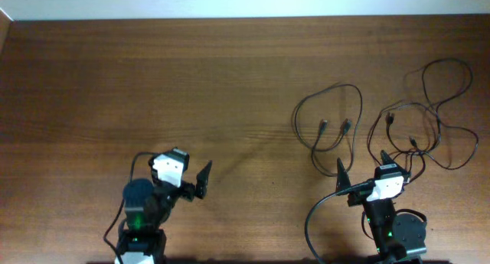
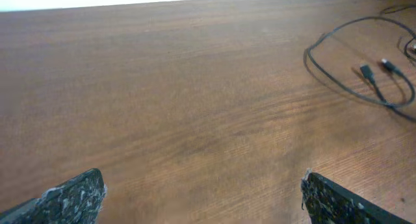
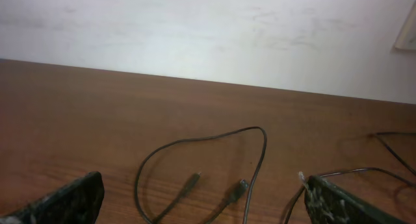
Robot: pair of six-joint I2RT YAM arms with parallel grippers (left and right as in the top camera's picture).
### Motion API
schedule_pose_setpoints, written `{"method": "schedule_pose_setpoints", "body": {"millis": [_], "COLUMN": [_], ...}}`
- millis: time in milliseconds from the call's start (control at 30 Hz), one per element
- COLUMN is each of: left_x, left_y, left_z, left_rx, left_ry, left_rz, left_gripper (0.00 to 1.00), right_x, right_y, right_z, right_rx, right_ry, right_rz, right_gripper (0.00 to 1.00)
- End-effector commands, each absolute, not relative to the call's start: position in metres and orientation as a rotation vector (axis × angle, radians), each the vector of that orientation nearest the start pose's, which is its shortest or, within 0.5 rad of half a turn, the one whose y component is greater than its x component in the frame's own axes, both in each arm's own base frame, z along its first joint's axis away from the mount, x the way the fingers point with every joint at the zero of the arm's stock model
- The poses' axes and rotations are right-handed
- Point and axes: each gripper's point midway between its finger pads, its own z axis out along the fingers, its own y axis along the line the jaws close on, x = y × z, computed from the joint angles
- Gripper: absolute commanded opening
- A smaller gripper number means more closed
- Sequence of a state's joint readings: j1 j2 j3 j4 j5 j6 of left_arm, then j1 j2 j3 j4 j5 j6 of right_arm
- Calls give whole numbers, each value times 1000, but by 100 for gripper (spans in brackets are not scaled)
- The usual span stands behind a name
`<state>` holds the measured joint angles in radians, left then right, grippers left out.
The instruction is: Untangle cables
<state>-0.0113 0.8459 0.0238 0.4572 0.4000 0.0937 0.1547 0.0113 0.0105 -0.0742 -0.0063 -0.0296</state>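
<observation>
Two groups of thin black cables lie at the right of the wooden table. A separate looped cable with two small plugs lies left of a tangled bunch of cable loops. My right gripper is open and empty, just in front of both groups. In the right wrist view the looped cable's plugs lie between and ahead of the open jaws. My left gripper is open and empty, far left of the cables. The left wrist view shows the looped cable at upper right, beyond the open jaws.
The wooden table ends at a white wall along its far edge. A thick black arm cable curves beside the right arm's base. More thin cable runs out at the right of the right wrist view.
</observation>
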Motion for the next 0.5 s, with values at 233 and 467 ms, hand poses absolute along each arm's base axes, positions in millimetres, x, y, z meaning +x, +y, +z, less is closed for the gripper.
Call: {"method": "schedule_pose_setpoints", "body": {"millis": [233,467], "left_x": [250,244], "left_y": [-52,-46], "left_z": [80,136], "left_rx": [295,278], "left_ry": [1958,1721], "left_rz": [-231,-160], "left_gripper": [99,99], "right_x": [243,243], "right_y": [39,39], "right_z": [156,156], "right_rx": [-156,-156], "right_ry": [1641,1641], "right_rz": [107,107], "right_gripper": [98,98]}}
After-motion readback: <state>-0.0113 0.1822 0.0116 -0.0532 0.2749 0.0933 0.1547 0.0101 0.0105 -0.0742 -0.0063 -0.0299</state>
